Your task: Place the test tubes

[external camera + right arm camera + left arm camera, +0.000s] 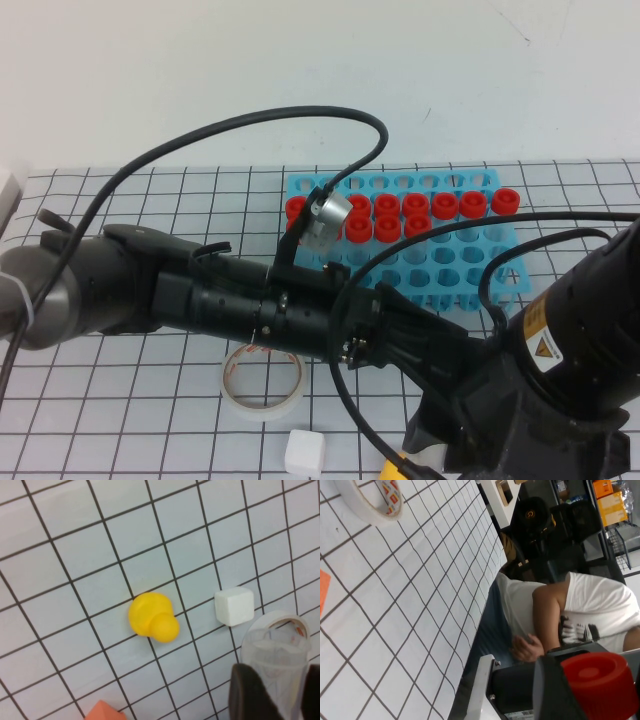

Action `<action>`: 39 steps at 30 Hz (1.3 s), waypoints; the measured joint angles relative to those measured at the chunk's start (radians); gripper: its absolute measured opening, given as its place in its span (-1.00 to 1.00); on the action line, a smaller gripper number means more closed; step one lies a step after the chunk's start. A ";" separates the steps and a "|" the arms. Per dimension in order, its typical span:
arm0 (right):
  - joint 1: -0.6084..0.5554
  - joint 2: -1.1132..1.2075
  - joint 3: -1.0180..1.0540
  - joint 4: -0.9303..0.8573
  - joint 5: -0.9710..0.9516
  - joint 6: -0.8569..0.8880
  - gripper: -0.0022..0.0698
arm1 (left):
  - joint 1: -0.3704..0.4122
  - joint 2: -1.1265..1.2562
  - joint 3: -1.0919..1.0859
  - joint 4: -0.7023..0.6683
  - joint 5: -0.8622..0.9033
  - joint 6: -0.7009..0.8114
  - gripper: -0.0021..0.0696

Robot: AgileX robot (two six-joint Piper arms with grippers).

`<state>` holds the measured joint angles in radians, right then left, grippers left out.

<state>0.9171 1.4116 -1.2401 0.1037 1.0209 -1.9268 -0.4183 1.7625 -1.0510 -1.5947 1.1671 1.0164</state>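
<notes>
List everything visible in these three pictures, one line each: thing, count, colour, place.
rack: one, blue, far right
capped tubes: about ten, red caps, in the rack
tape roll: one, white, centre
cube: one, white, near edge
toy: one, yellow, beside the cube
block: one, orange, near the toy
person: one, white shirt, background
clear tube: one, held low right
left gripper: black, extended rightward, beside a red cap
right gripper: black, near right, shut on the clear tube

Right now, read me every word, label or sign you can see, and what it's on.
None readable.
Warning sticker on right arm: triangle sign, lettering too small.
Tape roll: red-yellow print, blurred.
Left gripper, by the red cap, and right gripper, holding the test tube above the table: nothing legible.
</notes>
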 joint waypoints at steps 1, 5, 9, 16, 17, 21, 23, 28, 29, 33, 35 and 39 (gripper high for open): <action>0.000 0.000 0.000 0.000 0.000 0.000 -0.35 | 0.000 0.000 0.000 0.000 0.000 0.001 -0.14; 0.000 0.000 0.000 0.000 -0.004 0.023 -0.35 | 0.000 0.000 0.000 -0.007 0.000 0.003 -0.14; 0.000 0.000 -0.001 0.000 -0.015 0.100 -0.35 | 0.000 0.000 0.000 -0.012 0.000 0.007 -0.14; 0.000 0.000 -0.001 0.000 -0.005 0.161 0.19 | 0.000 0.000 0.000 -0.025 -0.002 0.021 -0.14; 0.000 0.000 -0.001 -0.003 0.003 0.170 0.24 | 0.000 0.000 0.000 -0.026 -0.002 0.023 -0.14; 0.000 -0.012 -0.001 -0.050 0.061 0.221 0.32 | 0.002 0.000 0.000 -0.038 -0.003 0.031 -0.14; 0.000 -0.034 -0.001 -0.074 0.091 0.275 0.29 | 0.011 0.000 0.000 -0.051 -0.005 0.040 -0.14; 0.000 -0.135 -0.020 -0.104 0.179 0.470 -0.13 | 0.046 0.000 0.000 -0.074 -0.007 0.077 -0.14; 0.000 -0.158 -0.022 -0.104 0.186 0.523 -0.29 | 0.051 0.000 0.000 -0.074 -0.007 0.082 -0.14; 0.002 -0.234 -0.029 -0.104 0.200 0.755 -0.80 | 0.061 0.000 0.000 -0.076 -0.007 0.125 -0.14; 0.002 -0.268 -0.029 -0.104 0.206 0.902 -0.87 | 0.061 -0.002 -0.005 -0.076 -0.014 0.150 -0.14; 0.002 -0.323 -0.029 -0.104 0.208 1.142 -0.92 | 0.061 -0.042 -0.037 -0.074 -0.071 0.240 -0.14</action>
<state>0.9187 1.0881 -1.2692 0.0000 1.2293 -0.7853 -0.3569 1.7202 -1.0882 -1.6688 1.0963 1.2568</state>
